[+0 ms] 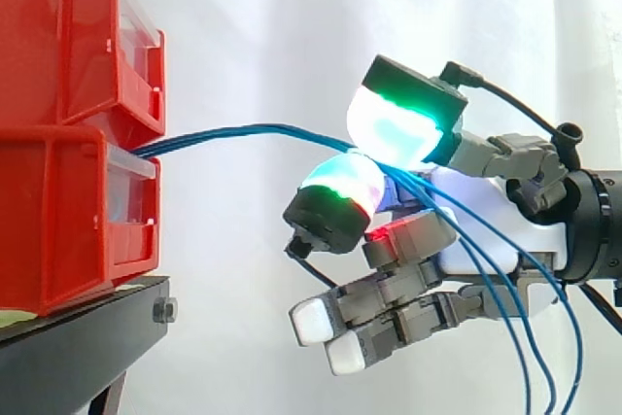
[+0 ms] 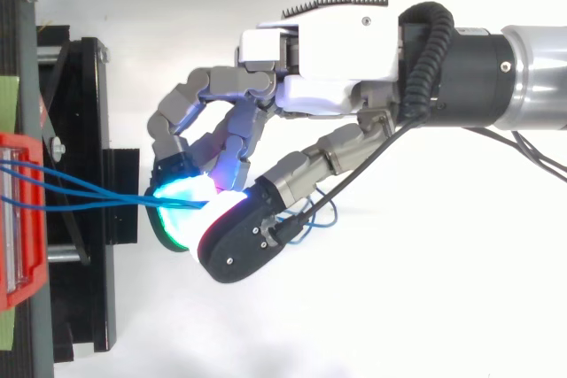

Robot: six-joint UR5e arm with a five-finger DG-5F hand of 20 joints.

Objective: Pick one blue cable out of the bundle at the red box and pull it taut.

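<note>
A bundle of thin blue cables (image 1: 243,133) leaves the gap between the two stacked red bins (image 1: 58,75) and runs right, nearly level and slightly arched. My hand (image 1: 486,196) holds it about a hand's width from the bins, pinched between two thick glowing pads (image 1: 394,128), green and cyan. I cannot tell how many strands sit in the pinch. Past the pinch, several strands (image 1: 544,337) fan out and hang down across the palm. From above, three strands (image 2: 97,192) run from the red box (image 2: 27,150) into the pads. The lower fingers (image 1: 311,320) stay half-extended and hold nothing.
The bins sit on a black stand (image 1: 78,337), whose frame (image 2: 84,130) reaches towards the hand in the top view. A white curtain hangs behind. Open space lies below the hand and to the right of the stand.
</note>
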